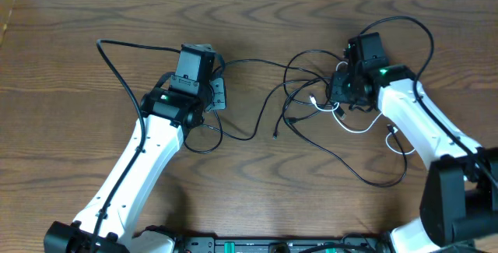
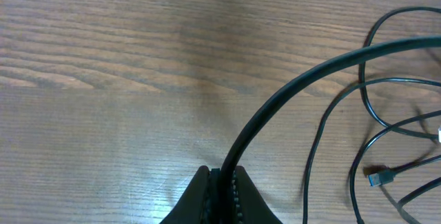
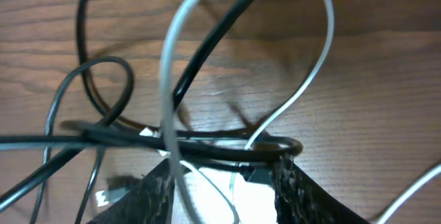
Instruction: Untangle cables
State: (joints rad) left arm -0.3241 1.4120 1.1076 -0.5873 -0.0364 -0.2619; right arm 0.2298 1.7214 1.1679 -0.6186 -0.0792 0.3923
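Observation:
Several thin black cables and one white cable (image 1: pixel 359 129) lie tangled (image 1: pixel 310 89) on the wooden table at the right. My left gripper (image 1: pixel 215 93) is left of the tangle. In the left wrist view its jaws (image 2: pixel 224 182) are shut on a black cable (image 2: pixel 289 93) that arcs up to the right. A small plug end (image 2: pixel 380 177) lies on the wood to its right. My right gripper (image 1: pixel 341 91) sits over the tangle. Its jaws (image 3: pixel 224 179) are open, with black cables (image 3: pixel 207 45) lying across the fingertips and a white loop (image 3: pixel 313 79) running between them.
A loose plug end (image 1: pixel 276 135) lies between the two arms. A black cable loop (image 1: pixel 204 138) lies beside the left arm. The left arm's own thicker black cable (image 1: pixel 117 54) arcs over the table at the left. More cable trails toward the front right (image 1: pixel 381 181).

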